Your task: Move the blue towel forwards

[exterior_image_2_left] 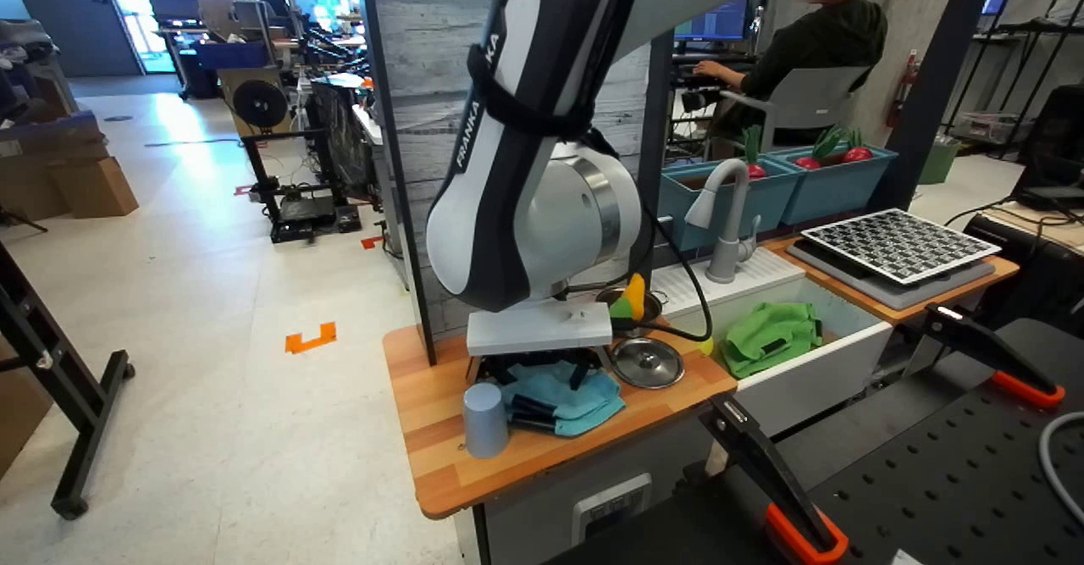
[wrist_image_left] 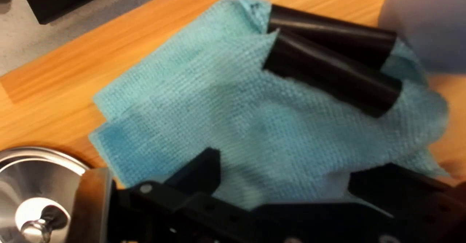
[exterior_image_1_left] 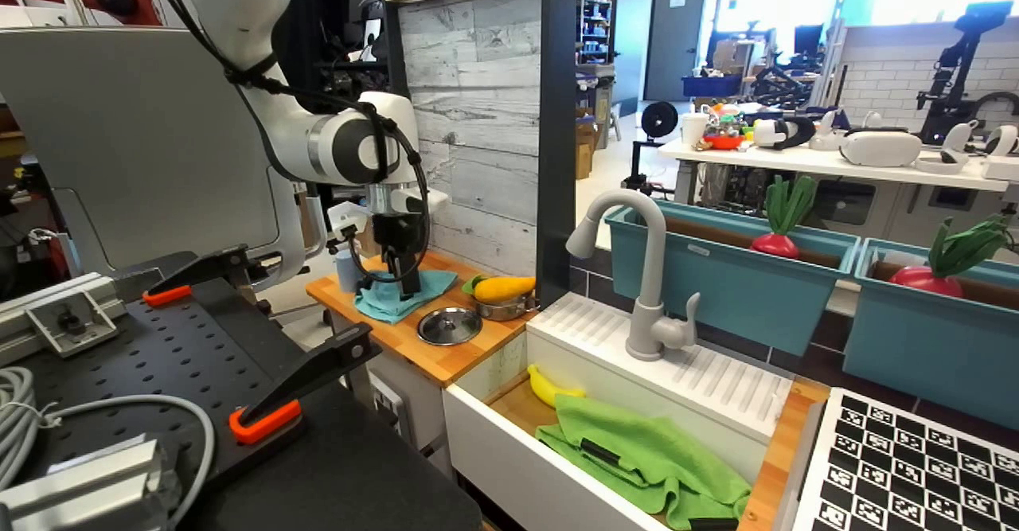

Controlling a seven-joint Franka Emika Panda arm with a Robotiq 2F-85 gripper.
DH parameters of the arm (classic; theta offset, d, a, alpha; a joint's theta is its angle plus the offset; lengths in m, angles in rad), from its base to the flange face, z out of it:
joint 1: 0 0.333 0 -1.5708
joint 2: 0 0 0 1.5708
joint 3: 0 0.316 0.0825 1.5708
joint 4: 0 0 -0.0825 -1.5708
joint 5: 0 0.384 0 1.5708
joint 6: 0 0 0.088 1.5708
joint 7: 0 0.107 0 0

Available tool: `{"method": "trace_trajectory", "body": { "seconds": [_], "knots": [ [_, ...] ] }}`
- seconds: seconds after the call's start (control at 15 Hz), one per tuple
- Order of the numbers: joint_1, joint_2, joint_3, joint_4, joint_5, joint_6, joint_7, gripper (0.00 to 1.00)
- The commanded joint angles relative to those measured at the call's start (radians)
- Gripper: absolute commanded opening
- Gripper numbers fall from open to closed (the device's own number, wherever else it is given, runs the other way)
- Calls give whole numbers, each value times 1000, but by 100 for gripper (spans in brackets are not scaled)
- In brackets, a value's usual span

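The blue towel (exterior_image_1_left: 438, 283) lies rumpled on the wooden counter in both exterior views (exterior_image_2_left: 589, 396). In the wrist view the towel (wrist_image_left: 204, 101) fills the middle, with two dark tube-like pieces (wrist_image_left: 335, 71) along one edge. My gripper (exterior_image_1_left: 407, 283) points down over the towel. In the wrist view its fingers (wrist_image_left: 285, 170) are wide apart, with towel cloth showing between them and nothing clamped. The fingertips are at or just above the cloth; exact contact cannot be told. The gripper also shows low over the towel in an exterior view (exterior_image_2_left: 542, 372).
A blue-grey cup (exterior_image_2_left: 485, 421) stands close beside the towel. A metal lid (exterior_image_1_left: 450, 326) lies on its other side, near a metal bowl (exterior_image_1_left: 503, 310) holding a yellow vegetable. A grey plank wall (exterior_image_1_left: 486, 117) rises behind. The sink (exterior_image_1_left: 509, 455) holds a green cloth and a yellow banana.
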Motion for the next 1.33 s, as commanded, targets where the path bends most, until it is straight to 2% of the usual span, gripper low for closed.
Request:
{"method": "trace_trajectory", "body": {
  "seconds": [0.0, 0.53, 1.0, 1.27],
  "knots": [
    [-1, -54, 0, -108, -11, 48, -12, 100],
    [-14, -145, 6, -277, 4, 144, -35, 100],
    [-55, -226, 24, -333, 19, 144, -64, 100],
    [-65, -312, 27, -409, 14, 159, -83, 100]
  ]
}}
